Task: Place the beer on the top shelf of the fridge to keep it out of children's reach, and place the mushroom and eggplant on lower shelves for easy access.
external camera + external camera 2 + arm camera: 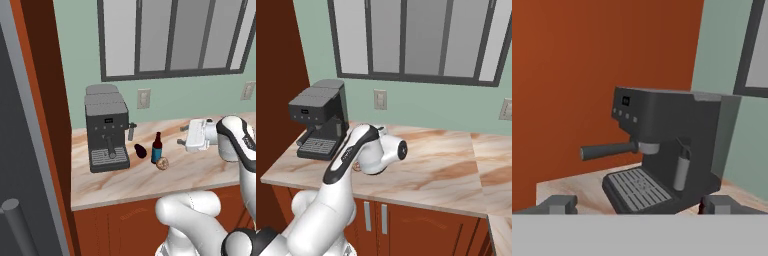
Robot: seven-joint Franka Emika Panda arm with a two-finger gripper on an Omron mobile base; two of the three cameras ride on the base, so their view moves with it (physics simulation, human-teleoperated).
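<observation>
Fridge door (20, 150), grey, bar handle, near left edge. Bench (125, 185), marbled: mushroom (162, 163) nearest, beer (157, 148) just behind it, eggplant (140, 150) left of the bottle; all three close together, none yet shelved. Gripper (184, 135), jaws spread wide and empty, hovering right of the beer, pointed leftward. Coffee machine (106, 129), far left, against the wall. Risk, judged: approaching the bottle sideways could topple it or knock the mushroom, given the tight cluster.
</observation>
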